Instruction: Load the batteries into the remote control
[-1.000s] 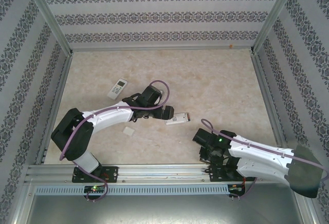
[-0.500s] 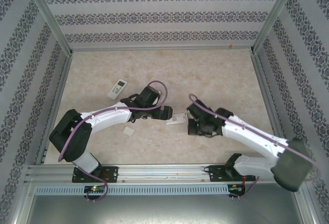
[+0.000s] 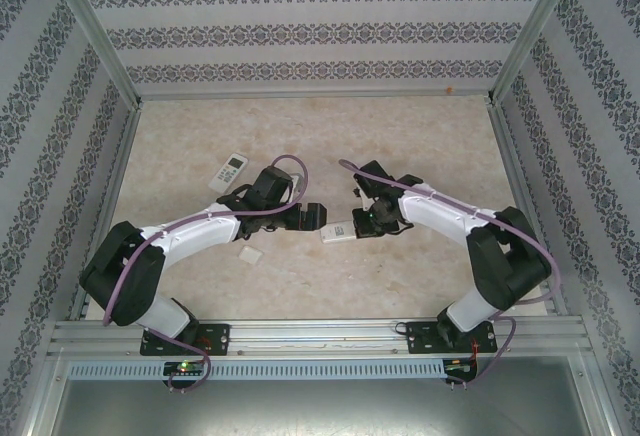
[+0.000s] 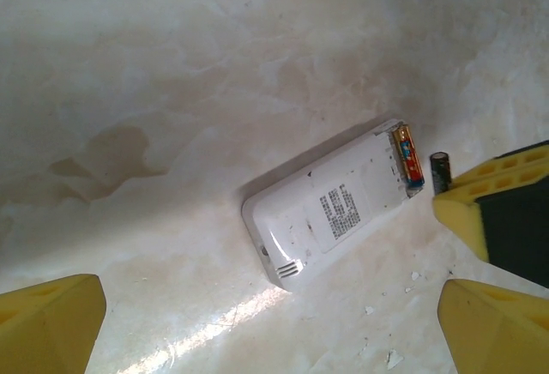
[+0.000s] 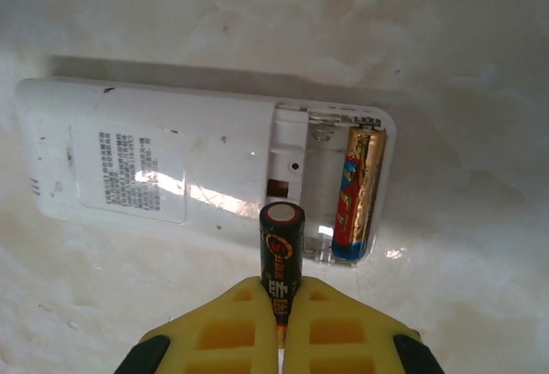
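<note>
A white remote control (image 5: 171, 164) lies back-up on the table with its battery bay open. One orange-gold battery (image 5: 358, 194) sits in the bay's outer slot; the slot beside it is bare. My right gripper (image 5: 281, 305) is shut on a dark battery (image 5: 282, 254), held end-on just in front of the bay's near edge. From above, the right gripper (image 3: 368, 222) is at the remote's (image 3: 338, 232) right end and my left gripper (image 3: 312, 218) at its left end. The left gripper (image 4: 274, 340) is open, above the table just short of the remote (image 4: 334, 207).
A second white remote (image 3: 230, 170) lies at the left behind the left arm. A small white cover piece (image 3: 250, 254) rests in front of that arm. Small white flecks (image 4: 390, 358) dot the table by the remote. Patterned walls and a metal frame ring the table.
My right arm has swung out from near its base to the remote's open end, its jaws closing on the dark battery. The left arm has drawn slightly back to the left, still open.
</note>
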Tool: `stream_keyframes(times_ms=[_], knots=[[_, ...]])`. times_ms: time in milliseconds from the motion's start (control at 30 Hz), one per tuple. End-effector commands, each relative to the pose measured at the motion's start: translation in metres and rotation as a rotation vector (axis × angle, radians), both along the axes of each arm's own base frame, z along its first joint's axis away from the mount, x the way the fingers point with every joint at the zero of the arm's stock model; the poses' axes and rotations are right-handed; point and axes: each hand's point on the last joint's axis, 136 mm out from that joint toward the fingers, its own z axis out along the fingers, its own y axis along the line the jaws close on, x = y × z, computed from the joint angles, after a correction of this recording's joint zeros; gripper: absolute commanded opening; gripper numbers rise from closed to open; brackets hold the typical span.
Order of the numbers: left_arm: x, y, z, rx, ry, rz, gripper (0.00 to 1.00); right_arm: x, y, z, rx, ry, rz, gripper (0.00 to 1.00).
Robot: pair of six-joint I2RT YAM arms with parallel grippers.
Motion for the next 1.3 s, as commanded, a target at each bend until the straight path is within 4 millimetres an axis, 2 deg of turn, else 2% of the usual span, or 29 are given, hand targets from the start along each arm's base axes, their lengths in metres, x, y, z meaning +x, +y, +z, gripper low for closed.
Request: stream_keyframes(times_ms=[0, 300, 467, 567, 733, 900, 1100, 1267], knots=[[0.008, -0.004, 0.012, -0.033, -0.030, -0.003, 1.00, 0.007, -0.002, -0.004, -0.023, -0.013, 0.014, 0.06], [0.010, -0.003, 0.010, -0.034, -0.028, 0.006, 1.00, 0.019, -0.005, -0.014, -0.064, -0.025, -0.005, 0.09], [0.010, -0.002, 0.009, -0.033, -0.028, 0.010, 1.00, 0.022, -0.012, -0.017, -0.108, -0.026, -0.008, 0.14], [0.011, -0.003, 0.009, -0.042, -0.027, 0.009, 1.00, 0.021, -0.010, -0.016, -0.091, -0.025, -0.016, 0.20], [0.004, -0.011, 0.000, -0.067, 0.026, -0.023, 1.00, 0.023, -0.006, -0.005, -0.065, -0.046, -0.027, 0.21], [-0.014, -0.020, -0.021, -0.064, 0.113, -0.062, 0.90, 0.024, -0.006, 0.004, -0.055, -0.067, -0.025, 0.20], [-0.035, -0.031, -0.042, -0.025, 0.190, -0.109, 0.77, 0.024, -0.009, -0.003, -0.075, -0.058, -0.015, 0.18], [-0.035, -0.030, -0.056, 0.042, 0.221, -0.114, 0.74, 0.026, -0.007, -0.010, -0.076, -0.050, -0.006, 0.18]])
